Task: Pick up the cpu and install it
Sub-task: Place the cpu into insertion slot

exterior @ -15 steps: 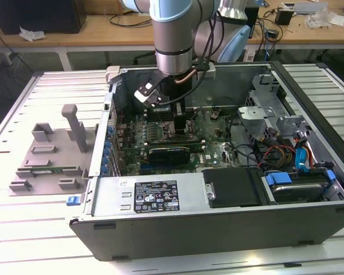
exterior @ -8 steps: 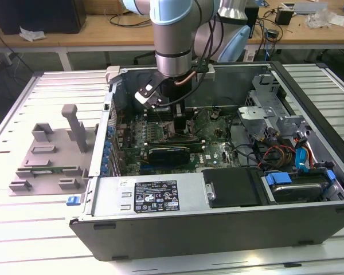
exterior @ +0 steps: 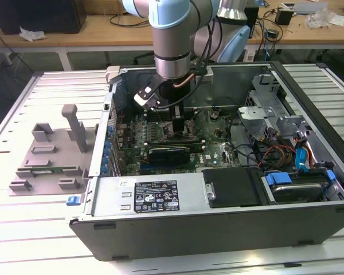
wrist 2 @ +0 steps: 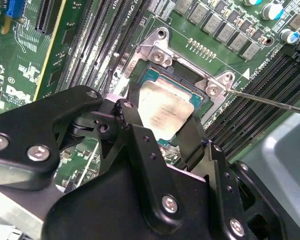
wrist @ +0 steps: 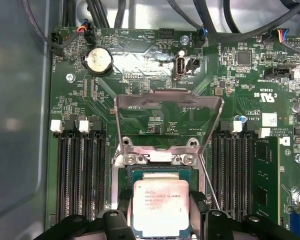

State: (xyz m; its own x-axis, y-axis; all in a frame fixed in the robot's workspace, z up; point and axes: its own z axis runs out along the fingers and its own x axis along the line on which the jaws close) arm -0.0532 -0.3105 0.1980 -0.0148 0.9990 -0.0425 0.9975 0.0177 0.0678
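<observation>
Not yet gripping the cpu (wrist 2: 165, 112): gripper (wrist 2: 162, 125) part open, fingers (wrist 2: 136, 132) flanking it. Cpu sits in or just above the socket (wrist 2: 160, 52); seated or not, hard to tell. Load plate (wrist: 168, 120) stands open beyond. Farther off, grey fixture (exterior: 49, 152) lies at the exterior view's left of the case (exterior: 218, 229).

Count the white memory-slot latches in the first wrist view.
4 latches: two on one side of the socket, two on the other; more may be hidden.
</observation>
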